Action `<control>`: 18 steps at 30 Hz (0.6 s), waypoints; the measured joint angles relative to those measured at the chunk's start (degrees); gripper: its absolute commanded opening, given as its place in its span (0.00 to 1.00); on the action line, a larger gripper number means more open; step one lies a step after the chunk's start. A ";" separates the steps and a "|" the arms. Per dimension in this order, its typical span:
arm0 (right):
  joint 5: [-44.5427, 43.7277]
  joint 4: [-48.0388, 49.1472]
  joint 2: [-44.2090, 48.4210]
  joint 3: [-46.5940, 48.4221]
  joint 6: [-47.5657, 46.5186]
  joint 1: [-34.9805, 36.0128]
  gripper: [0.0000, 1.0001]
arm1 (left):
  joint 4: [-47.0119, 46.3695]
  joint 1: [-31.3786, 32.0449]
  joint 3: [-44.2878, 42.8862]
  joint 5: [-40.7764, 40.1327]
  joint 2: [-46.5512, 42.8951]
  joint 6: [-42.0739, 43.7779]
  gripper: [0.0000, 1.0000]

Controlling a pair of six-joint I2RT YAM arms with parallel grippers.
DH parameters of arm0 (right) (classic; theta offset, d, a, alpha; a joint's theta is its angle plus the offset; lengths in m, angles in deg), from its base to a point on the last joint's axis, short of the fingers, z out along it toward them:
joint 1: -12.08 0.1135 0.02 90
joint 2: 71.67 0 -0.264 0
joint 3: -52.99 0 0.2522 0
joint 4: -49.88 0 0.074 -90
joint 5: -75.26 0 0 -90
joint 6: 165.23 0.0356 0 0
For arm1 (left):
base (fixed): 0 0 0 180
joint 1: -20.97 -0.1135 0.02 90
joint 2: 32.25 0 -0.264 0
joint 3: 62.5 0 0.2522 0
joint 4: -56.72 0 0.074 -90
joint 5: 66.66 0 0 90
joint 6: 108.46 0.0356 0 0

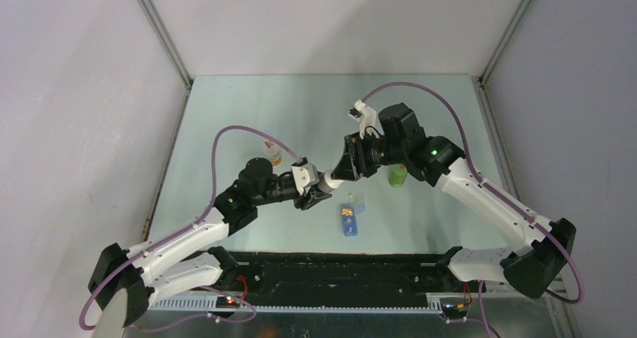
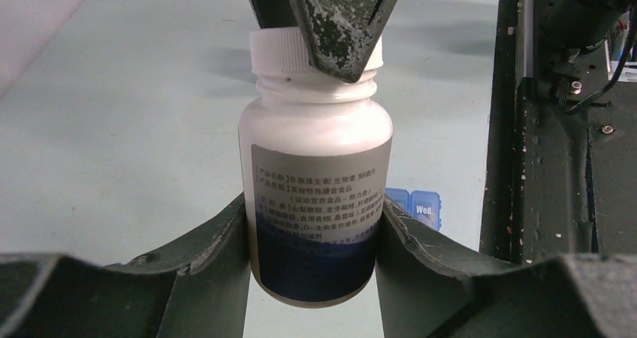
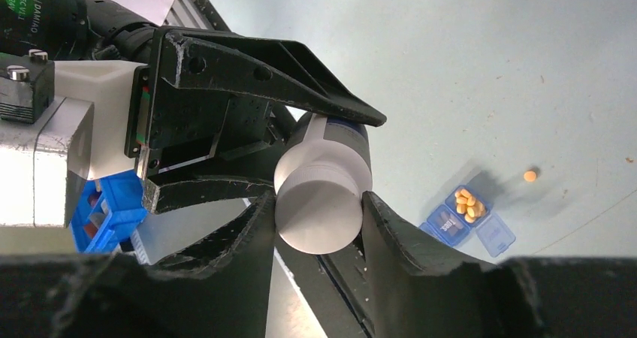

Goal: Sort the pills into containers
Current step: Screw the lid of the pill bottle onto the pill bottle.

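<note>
The white pill bottle is pinched around its body by the left tool, its cap pinched end-on by the right tool, with pills in the pill box below both.

Three bottles: white bottle, green bottle, clear bottle. One pill box. One loose pill, and about six pills in the box.
</note>
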 measured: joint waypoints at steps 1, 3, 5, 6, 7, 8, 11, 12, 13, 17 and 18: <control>-0.09 0.00 0.00 0.00 -0.24 0.22 0.40 | 0.00 0.00 -0.02 -0.04 0.13 -0.02 0.00; -0.74 0.00 0.00 0.00 -0.79 0.76 0.41 | 0.44 0.00 -0.33 -0.07 0.52 -0.11 0.00; -2.23 0.04 0.00 0.02 -1.88 1.84 0.41 | 1.16 0.00 -0.59 -0.04 0.98 -0.50 0.00; -3.02 0.02 0.00 0.04 -2.58 2.34 0.41 | 1.64 0.00 -0.76 -0.02 1.25 -0.68 0.00; -3.91 0.00 0.00 0.04 -3.43 2.95 0.41 | 2.08 0.00 -0.90 -0.02 1.44 -0.96 0.00; -4.76 0.00 0.00 0.04 -4.28 3.50 0.41 | 2.67 0.00 -1.16 0.02 1.73 -1.11 0.00; -6.56 0.04 0.09 0.04 -6.95 4.63 0.41 | 4.63 0.00 -2.19 0.22 2.45 -1.57 0.00; -6.95 0.02 0.17 0.04 -8.13 4.81 0.42 | 5.27 -0.02 -2.54 0.33 2.58 -1.68 0.00; -7.13 -0.02 0.28 0.04 -9.44 4.92 0.42 | 5.81 -0.07 -2.78 0.39 2.67 -1.77 0.00; -7.02 -0.74 0.85 0.04 -14.19 5.01 0.42 | 6.91 -0.39 -3.34 1.18 2.73 -2.10 0.00; -6.86 -1.03 1.05 0.04 -15.21 4.96 0.42 | 6.99 -0.46 -3.39 1.51 2.73 -2.08 0.00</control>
